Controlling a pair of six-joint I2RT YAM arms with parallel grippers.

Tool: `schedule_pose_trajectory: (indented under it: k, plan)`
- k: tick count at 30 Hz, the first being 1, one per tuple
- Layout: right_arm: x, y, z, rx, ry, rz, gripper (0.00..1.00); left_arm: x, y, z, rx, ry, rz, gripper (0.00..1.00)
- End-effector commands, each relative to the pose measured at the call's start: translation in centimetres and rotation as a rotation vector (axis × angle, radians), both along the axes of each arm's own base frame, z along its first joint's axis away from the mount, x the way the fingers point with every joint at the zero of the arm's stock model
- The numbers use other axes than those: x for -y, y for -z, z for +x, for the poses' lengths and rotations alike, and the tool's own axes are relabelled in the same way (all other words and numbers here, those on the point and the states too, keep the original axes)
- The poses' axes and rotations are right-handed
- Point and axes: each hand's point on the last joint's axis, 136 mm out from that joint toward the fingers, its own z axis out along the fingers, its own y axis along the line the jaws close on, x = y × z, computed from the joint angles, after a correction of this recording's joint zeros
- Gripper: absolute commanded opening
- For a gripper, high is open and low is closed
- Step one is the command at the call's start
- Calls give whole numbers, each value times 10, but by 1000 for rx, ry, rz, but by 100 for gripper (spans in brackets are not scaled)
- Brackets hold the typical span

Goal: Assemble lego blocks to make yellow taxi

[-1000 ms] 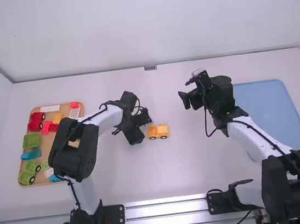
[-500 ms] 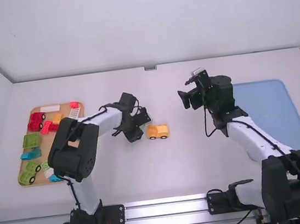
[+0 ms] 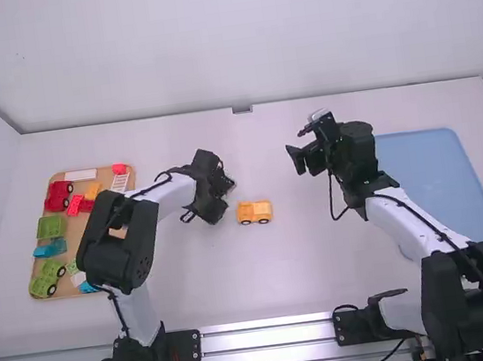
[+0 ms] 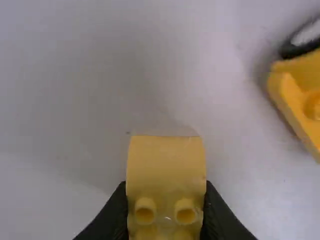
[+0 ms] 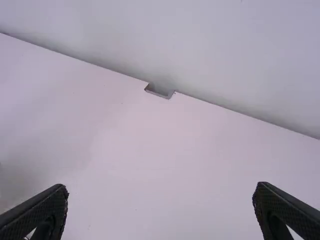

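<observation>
Crooked landing risk?
Left pincer (image 4: 166,200) clamped on yellow block (image 4: 166,160), wheeled base (image 3: 255,212) on the desk (image 3: 280,273) just beside it; tilted lowering could miss studs (image 4: 314,106) (or shove everything, ugh). Right pincer (image 5: 161,189) wide apart.

A small yellow block (image 4: 166,160), smooth and rounded at one end with round studs at the other, is pinched between the left gripper's (image 3: 222,201) fingers. Just right of it, the studded orange-yellow car base (image 3: 255,212) stands upright on black wheels on the counter (image 3: 280,273).
</observation>
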Motion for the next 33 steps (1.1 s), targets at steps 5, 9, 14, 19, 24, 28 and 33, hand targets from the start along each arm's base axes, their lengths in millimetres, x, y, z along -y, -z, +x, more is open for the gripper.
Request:
schedule_pose_trajectory:
  k: [5,9,14,19,24,28,33]
  plan:
    - [-3,-15,0,46,-10,12,99,-13,6,-18,-124,-734,-33,2]
    - [-3,-16,0,50,-10,13,99,-8,6,-24,-214,-1256,-116,2]
    - [-3,-15,0,50,-9,13,99,2,5,-32,-341,-1793,-181,2]
    - [-3,-12,-1,35,-9,10,99,3,5,-27,-363,-2228,-229,11]
    - [-3,-9,-3,21,-10,8,99,7,3,-13,-362,-2293,-312,16]
    - [-2,-8,-3,16,-10,7,98,8,3,-10,-360,-2291,-325,22]
    - [-2,-7,-3,13,-10,6,99,9,2,-8,-358,-2285,-335,99]
